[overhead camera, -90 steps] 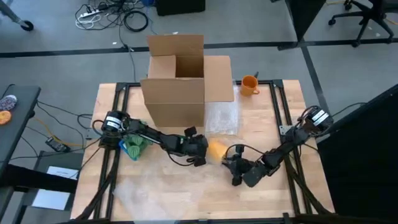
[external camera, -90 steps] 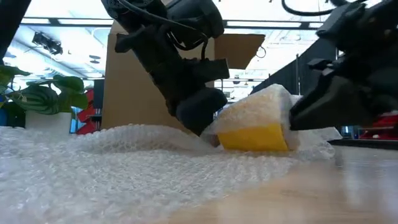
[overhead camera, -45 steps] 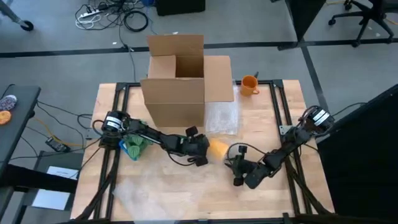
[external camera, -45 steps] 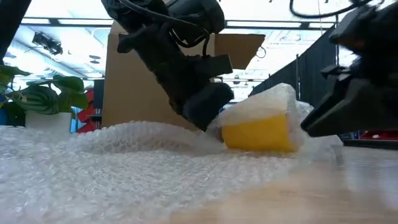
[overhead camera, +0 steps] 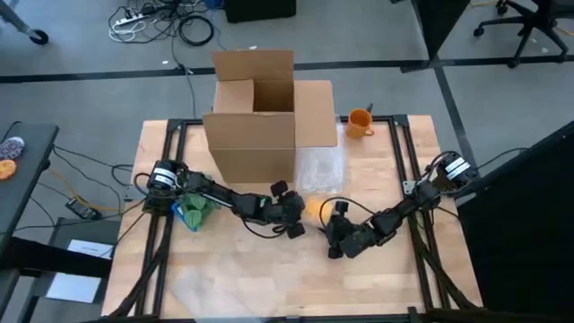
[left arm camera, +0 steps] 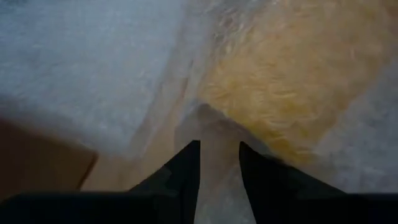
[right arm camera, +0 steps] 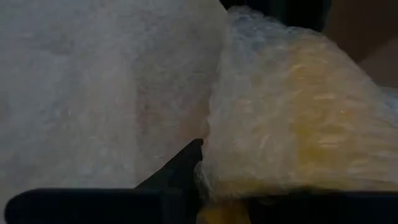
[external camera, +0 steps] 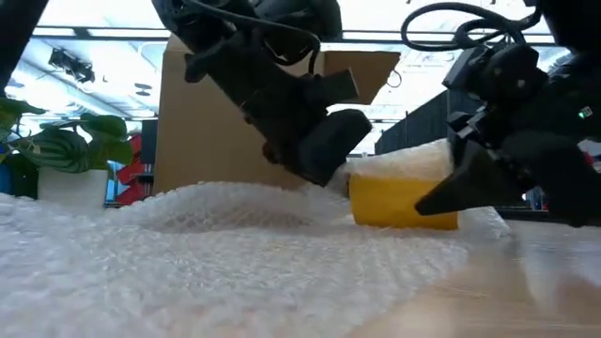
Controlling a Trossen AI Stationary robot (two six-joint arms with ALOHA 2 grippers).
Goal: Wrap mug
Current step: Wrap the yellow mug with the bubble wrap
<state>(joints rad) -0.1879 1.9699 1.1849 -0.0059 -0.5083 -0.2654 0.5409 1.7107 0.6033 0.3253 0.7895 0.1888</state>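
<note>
Down at mid-table, the yellow mug (overhead camera: 315,207) lies on bubble wrap (external camera: 188,253), partly covered by it, between the two grippers. Left gripper (overhead camera: 296,221) pinches a fold of wrap between its nearly closed fingers (left arm camera: 184,168), just beside the mug. Right gripper (overhead camera: 334,222) presses against the mug's other side, wrap bunched over a fingertip (right arm camera: 186,158); whether it grips I cannot tell. Behind stand a box (overhead camera: 260,108) and an orange mug (overhead camera: 359,122).
</note>
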